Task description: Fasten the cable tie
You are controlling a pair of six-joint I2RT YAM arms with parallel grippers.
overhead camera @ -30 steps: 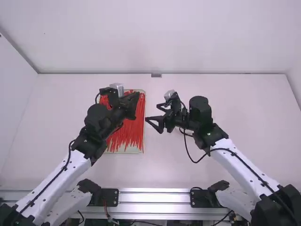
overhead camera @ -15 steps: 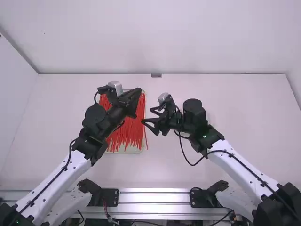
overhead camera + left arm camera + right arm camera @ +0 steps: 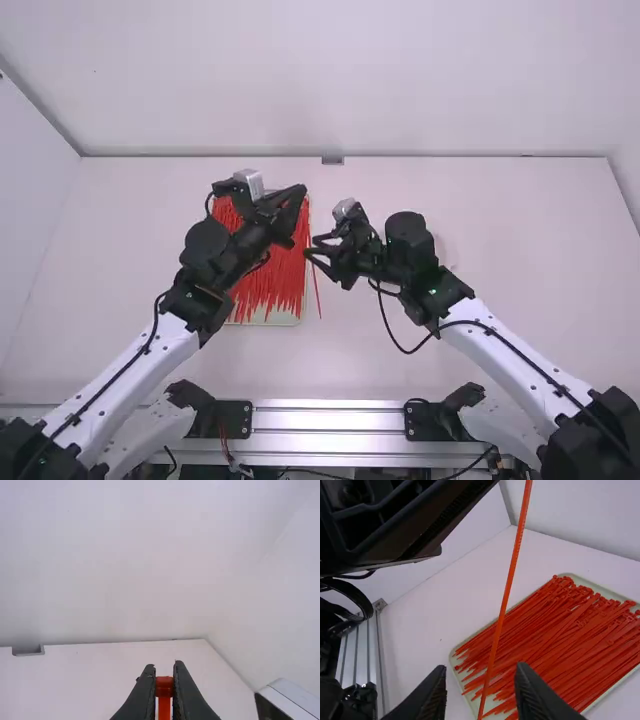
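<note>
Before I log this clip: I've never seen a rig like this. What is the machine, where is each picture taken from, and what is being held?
Two white robot arms with black two-finger grippers work at a white table. The wide picture comes from a fixed camera above and behind the arms. The other two come from cameras on each arm's wrist, with that arm's own fingers at the bottom edge. On the table lies a pale tray heaped with red cable ties. The left gripper is shut on a single cable tie, held up in the air. The right gripper is open, with a finger on either side of that tie's hanging strap, not gripping it.
</note>
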